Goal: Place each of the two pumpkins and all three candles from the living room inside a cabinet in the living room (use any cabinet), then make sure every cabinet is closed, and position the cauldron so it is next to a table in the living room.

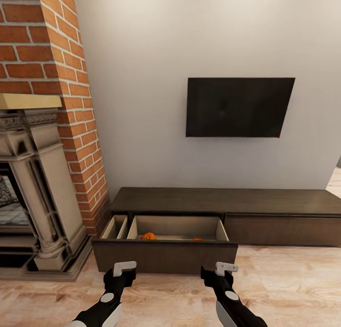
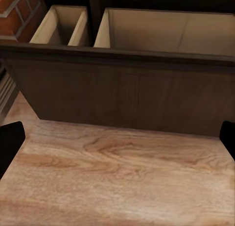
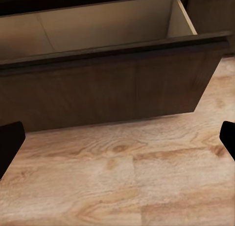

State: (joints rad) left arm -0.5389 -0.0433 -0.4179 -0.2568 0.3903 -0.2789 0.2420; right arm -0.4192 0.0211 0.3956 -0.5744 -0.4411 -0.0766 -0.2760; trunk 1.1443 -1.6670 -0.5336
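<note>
My left claw (image 1: 124, 269) and my right claw (image 1: 222, 269) both hang low over the wood floor (image 1: 284, 289). Both are spread wide and hold nothing. Just ahead of them is the pulled-out drawer (image 1: 165, 256) of the long dark cabinet (image 1: 227, 200). Its flat front runs sideways across both claws, so each claw faces one end of it. I think pushing straight ahead with both would shut it. Inside, on the pale bottom, sits a small orange pumpkin (image 1: 148, 235), nearer my left claw. A bit more orange (image 1: 198, 239) peeks over the front, nearer my right claw, maybe the other pumpkin. I see no candles here.
</note>
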